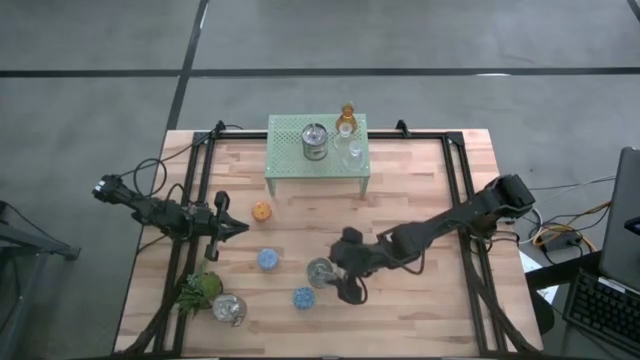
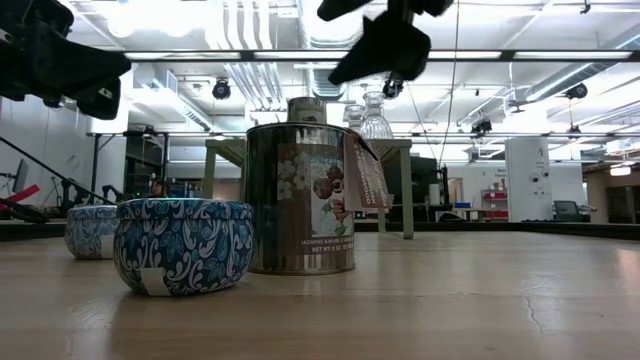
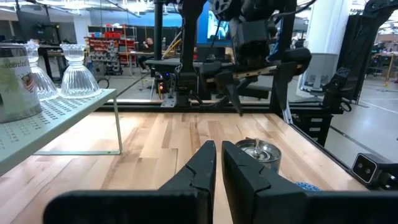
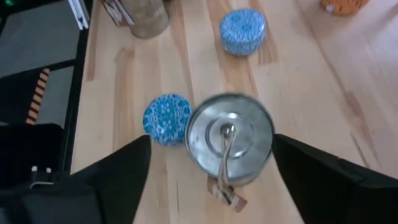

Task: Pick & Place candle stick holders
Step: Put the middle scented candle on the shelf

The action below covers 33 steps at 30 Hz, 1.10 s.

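Risk: right gripper (image 4: 211, 171), jaws apart, hovers over silvery round metal candle holder (image 4: 229, 139) on table (image 1: 420, 200), beside blue patterned round holder (image 4: 166, 118). Off-centre descent could clip lid knob, shove tin into blue holder. Left gripper (image 3: 219, 163) jaws together, idle.

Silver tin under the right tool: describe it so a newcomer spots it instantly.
Start at the pale-green mesh stand at the table's far edge, then come toward the near edge to the right tool, open above the silver tin. Its two nearest neighbours are blue patterned tins; this one is taller, with a tagged lid knob.
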Available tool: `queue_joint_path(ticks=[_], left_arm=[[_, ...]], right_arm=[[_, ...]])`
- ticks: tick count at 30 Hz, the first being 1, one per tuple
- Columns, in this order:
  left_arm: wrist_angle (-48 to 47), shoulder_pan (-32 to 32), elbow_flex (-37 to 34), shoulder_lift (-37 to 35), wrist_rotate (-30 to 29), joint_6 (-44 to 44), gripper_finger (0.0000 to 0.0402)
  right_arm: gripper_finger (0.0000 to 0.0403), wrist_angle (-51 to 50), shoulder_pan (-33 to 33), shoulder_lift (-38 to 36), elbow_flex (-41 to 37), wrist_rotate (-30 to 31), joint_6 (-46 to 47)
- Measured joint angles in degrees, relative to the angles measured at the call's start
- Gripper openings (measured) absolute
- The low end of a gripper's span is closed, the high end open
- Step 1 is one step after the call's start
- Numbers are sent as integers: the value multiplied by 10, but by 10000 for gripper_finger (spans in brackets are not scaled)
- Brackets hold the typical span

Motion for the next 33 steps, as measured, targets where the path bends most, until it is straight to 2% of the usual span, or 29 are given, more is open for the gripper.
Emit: queue_joint_path(ticks=[5, 13, 33], left_arm=[[0, 0, 0, 0, 0, 0, 30], [0, 0, 0, 0, 0, 0, 30], [0, 0, 0, 0, 0, 0, 30]], right_arm=[[368, 42, 6, 0, -29, -3, -18], [366, 79, 24, 0, -61, 0, -61], [365, 142, 27, 0, -114, 17, -39]])
